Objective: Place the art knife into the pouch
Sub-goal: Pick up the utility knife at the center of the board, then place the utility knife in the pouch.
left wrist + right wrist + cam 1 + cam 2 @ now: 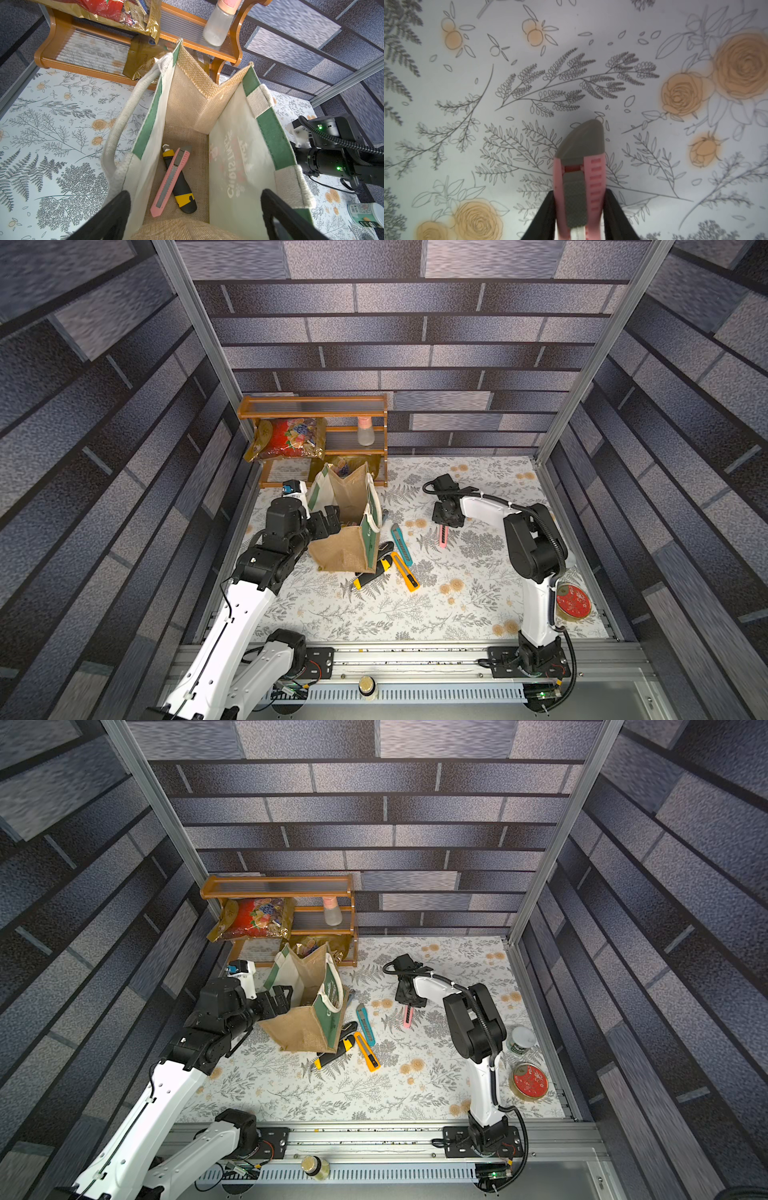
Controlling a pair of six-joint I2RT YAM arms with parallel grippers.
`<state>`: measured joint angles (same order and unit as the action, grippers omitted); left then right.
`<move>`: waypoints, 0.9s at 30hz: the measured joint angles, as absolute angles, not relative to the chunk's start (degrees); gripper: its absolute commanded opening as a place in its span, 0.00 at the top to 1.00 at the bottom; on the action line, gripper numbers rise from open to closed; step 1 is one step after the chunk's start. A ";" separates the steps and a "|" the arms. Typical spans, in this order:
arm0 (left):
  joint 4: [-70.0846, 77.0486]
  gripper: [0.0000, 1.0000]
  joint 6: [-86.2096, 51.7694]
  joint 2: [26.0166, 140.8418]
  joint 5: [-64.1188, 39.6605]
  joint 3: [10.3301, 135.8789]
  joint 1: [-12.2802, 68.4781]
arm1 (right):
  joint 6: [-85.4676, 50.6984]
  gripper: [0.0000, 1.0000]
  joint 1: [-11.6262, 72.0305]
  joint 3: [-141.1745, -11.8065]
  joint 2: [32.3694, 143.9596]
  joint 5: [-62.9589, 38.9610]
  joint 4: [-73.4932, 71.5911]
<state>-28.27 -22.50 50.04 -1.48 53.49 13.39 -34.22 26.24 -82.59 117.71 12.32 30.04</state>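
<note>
Art knife (402, 544): at least six; pouch (340, 549): one; foil bag (291, 439): two.

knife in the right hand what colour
Pink knife with a grey tip, clearest in right wrist view.

Floral-print desk (478, 605) in view, and it's busy on the left half. The pouch (345, 547) stands upright on it, mouth open. Just beside the pouch's near corner, three cutters lie flat: a yellow-and-black art knife (371, 572) touching the pouch's base, an orange art knife (406, 572) next to it, and a teal art knife (401, 544) alongside. Over at the right edge sits a round red tin (573, 600), with a white-lidded jar (522, 1040) upright near it. Far left corner: a wooden shelf rack (316, 401) carrying a red-and-gold snack bag (291, 439) and a bottle (365, 432).
</note>
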 measured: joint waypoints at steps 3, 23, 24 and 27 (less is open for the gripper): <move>-28.32 0.00 -22.50 50.11 -1.48 53.49 13.39 | -34.22 0.76 26.39 -82.48 115.94 11.90 30.76; -28.16 0.00 -22.52 51.33 -1.58 53.49 13.39 | -33.10 0.79 36.03 -96.75 105.47 9.04 35.83; -28.03 0.00 -22.52 51.33 -1.69 53.49 13.39 | -33.04 0.80 36.84 -98.52 105.19 8.64 35.88; -27.83 0.00 -22.52 51.51 -1.78 53.49 13.39 | -32.88 0.80 38.98 -103.44 105.03 7.31 36.01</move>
